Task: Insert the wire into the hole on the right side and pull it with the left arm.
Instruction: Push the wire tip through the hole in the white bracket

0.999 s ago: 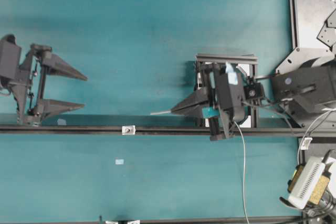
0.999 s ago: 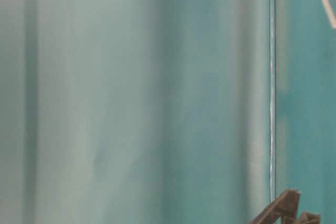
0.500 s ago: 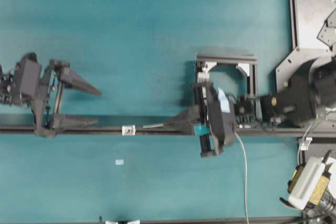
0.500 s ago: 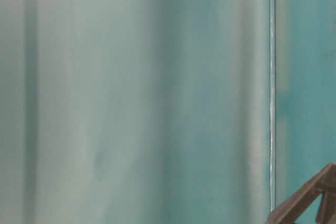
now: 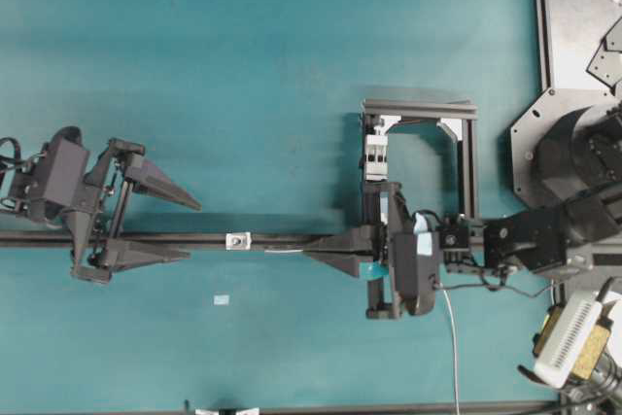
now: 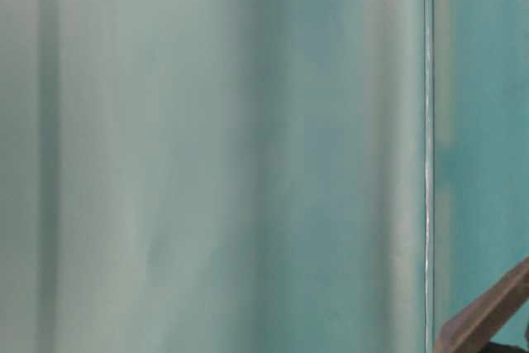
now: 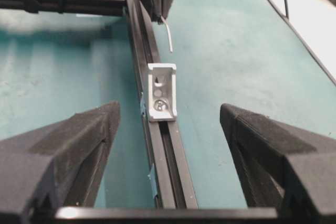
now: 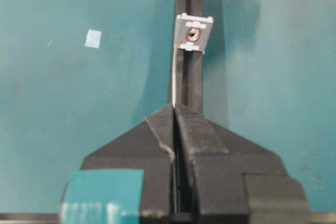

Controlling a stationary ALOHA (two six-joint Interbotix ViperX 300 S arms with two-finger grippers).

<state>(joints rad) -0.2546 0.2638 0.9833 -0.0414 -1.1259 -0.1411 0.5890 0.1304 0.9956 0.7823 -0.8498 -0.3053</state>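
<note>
My right gripper (image 5: 307,252) is shut on the wire (image 5: 284,251), whose stiff whitish tip sticks out leftward along the black rail (image 5: 155,237). In the right wrist view the wire (image 8: 173,77) runs from the gripper (image 8: 174,107) up to the lower left edge of the small white bracket (image 8: 195,32); its tip is beside the hole (image 8: 193,34), not in it. The left arm's gripper (image 5: 192,230) stands wide open astride the rail, left of the bracket (image 5: 236,239). From the left wrist, the bracket (image 7: 161,98) lies ahead of the open gripper (image 7: 169,107), the wire (image 7: 168,35) beyond.
A black frame (image 5: 418,109) with a white clip block (image 5: 375,155) stands behind the right gripper. A thicker white cable (image 5: 453,337) trails to the front edge. A pale tape scrap (image 5: 222,299) lies on the teal mat. A dark finger (image 6: 488,320) edges into the blurred table-level view.
The right gripper has come forward onto the rail and left toward the bracket, carrying the wire. The left gripper has moved forward onto the rail and somewhat right, still open.
</note>
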